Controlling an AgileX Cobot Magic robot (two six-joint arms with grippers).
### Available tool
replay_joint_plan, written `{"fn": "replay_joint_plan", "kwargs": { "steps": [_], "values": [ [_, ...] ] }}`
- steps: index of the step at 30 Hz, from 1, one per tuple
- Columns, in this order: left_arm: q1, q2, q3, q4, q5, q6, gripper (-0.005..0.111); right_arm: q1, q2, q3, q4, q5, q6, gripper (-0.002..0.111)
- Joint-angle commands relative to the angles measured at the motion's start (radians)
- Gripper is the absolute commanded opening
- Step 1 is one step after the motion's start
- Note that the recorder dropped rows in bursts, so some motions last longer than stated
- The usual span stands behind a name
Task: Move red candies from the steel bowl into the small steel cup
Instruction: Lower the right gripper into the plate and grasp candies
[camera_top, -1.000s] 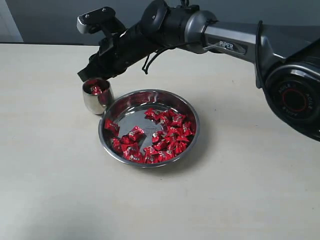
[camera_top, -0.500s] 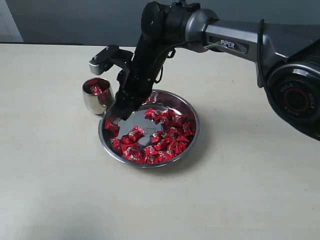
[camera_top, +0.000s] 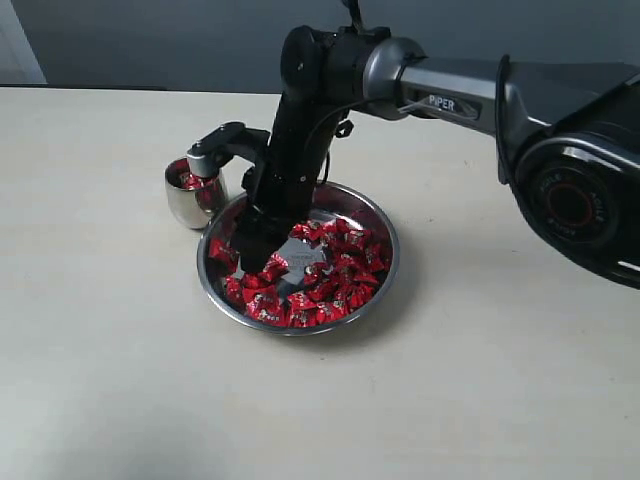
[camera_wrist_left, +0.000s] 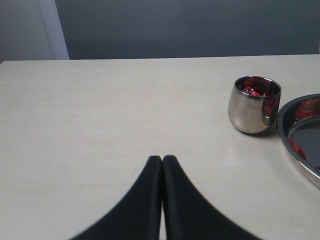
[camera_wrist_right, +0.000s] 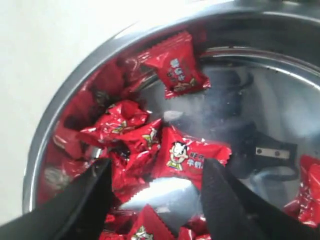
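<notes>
The right tool (camera_top: 252, 262) reaches down into the steel bowl (camera_top: 394, 245) with its two dark fingers spread wide and nothing held. Red candies (camera_top: 335, 275) lie heaped directly beneath and around it. In the wrist view one face-printed candy (camera_wrist_right: 187, 157) lies just ahead of the gap between the fingers, overlapping its neighbours.

The small steel cup (camera_top: 190, 205) stands on the bench (camera_top: 100, 350) close beside this tool, just outside the bowl's rim, with a few red wrappers showing inside.

The left tool (camera_wrist_left: 162, 167) is away from the bowl, held well above bare bench, with its fingers pressed together and empty.

The candies look light and small. Their glossy wrappers are probably slippery and crinkle under pressure, and the frilled ends are flimsy. The best hold is likely across a candy's plump middle. The polished bowl floor may let a candy skid away, and overlapping neighbours could lift with it.
</notes>
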Motion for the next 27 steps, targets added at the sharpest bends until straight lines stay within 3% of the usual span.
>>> {"fn": "replay_joint_plan", "kwargs": {
  "steps": [1,7,27],
  "values": [
    [-0.005,-0.009,0.002,0.001,-0.004,-0.002,0.0,-0.001,-0.003,-0.003,0.02,0.01,-0.004,0.054],
    [-0.005,-0.009,0.002,0.001,-0.004,-0.002,0.0,0.031,-0.003,-0.003,0.025,0.011,-0.004,0.049],
    [-0.005,-0.009,0.002,0.001,-0.004,-0.002,0.0,0.038,0.047,-0.003,-0.005,0.015,-0.005,0.049]
  ]
}}
